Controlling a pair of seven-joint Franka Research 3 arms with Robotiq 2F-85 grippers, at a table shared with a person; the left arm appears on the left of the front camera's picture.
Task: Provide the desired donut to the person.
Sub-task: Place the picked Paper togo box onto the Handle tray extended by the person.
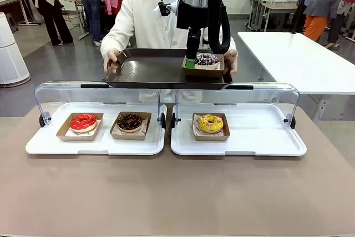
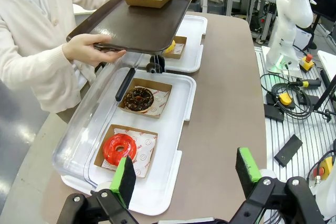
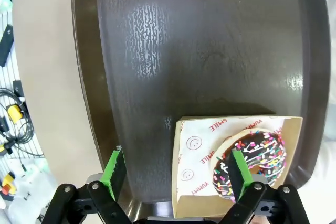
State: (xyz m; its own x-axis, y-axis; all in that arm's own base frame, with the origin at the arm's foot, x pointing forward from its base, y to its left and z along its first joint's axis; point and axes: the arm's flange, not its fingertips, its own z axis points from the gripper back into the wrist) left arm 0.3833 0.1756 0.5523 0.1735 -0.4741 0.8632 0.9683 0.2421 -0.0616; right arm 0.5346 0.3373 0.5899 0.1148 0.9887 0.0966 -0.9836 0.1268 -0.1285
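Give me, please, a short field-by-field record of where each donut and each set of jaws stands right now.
sprinkle donut: in its paper box on the brown tray
brown tray: held at both ends by the person's hands
right jaws: open, over the sprinkle donut's box, gripping nothing
left jaws: open, empty, well away from the red donut
chocolate donut: boxed, beside the red donut in the left display tray
yellow donut: boxed, alone in the right display tray

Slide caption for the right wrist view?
Open right gripper over a sprinkled chocolate donut in a cardboard box on a dark brown tray.
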